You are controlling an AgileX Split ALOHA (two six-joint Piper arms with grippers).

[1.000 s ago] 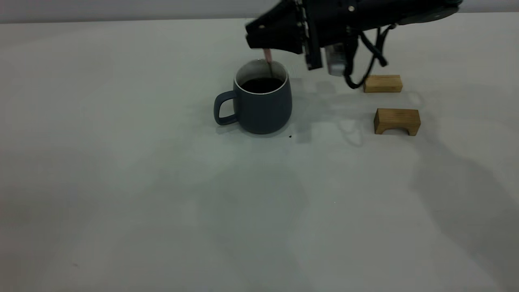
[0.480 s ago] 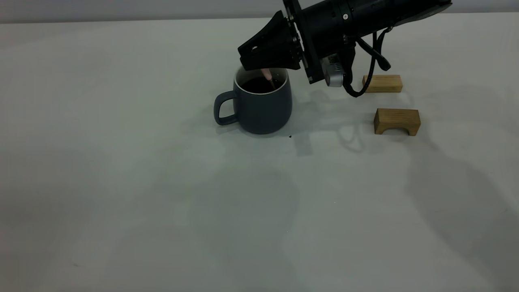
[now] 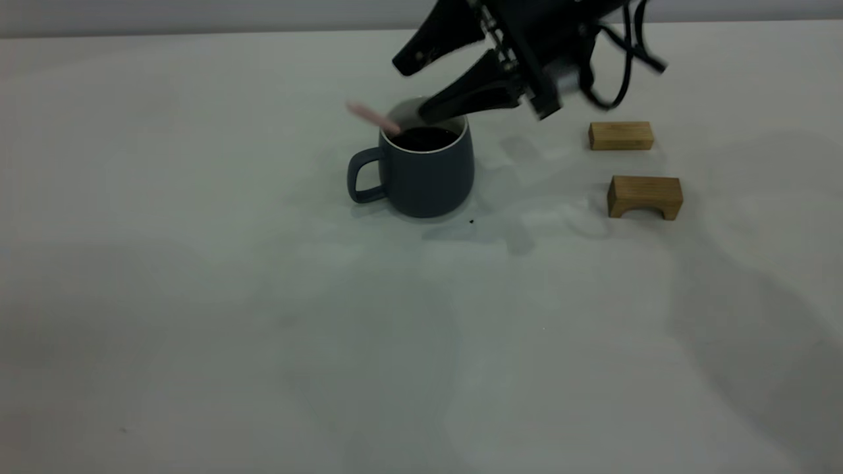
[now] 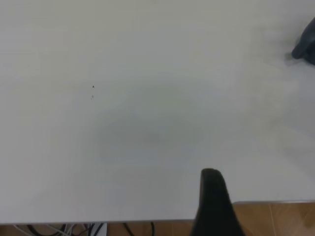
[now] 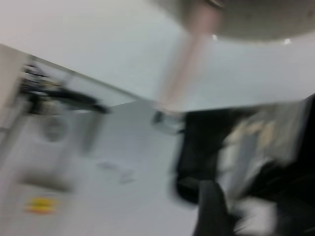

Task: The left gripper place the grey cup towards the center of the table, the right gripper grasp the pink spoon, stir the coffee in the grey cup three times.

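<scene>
Spoon (image 3: 373, 118) out of the grip: the pink spoon leaned against the left side of the grey cup's (image 3: 421, 172) rim, its pale handle sticking up and out to the left, its bowl end down inside with the coffee (image 3: 425, 137). The cup stood upright near the middle of the table (image 3: 263, 316), a little toward the far side, loop handle pointing left, the dark liquid sitting flat against the white inner wall. And there was the right gripper (image 3: 415, 89), hanging just above and right of the cup's mouth, its two black fingers spread wide apart with nothing between them; the lower finger reached over the cup's rim on the far right side, the upper one pointed off down-left, well clear of the spoon. To the right of the cup, well apart from it, lay two wooden blocks: a flat one (image 3: 621, 135) farther back and an arch-shaped one (image 3: 645, 196) nearer. A tiny dark speck (image 3: 471, 222) marked the table just near the cup's base. The left gripper was off at the table's edge, only one dark finger (image 4: 214, 201) showing in its wrist view, so whether it was apart or together could not be told.
</scene>
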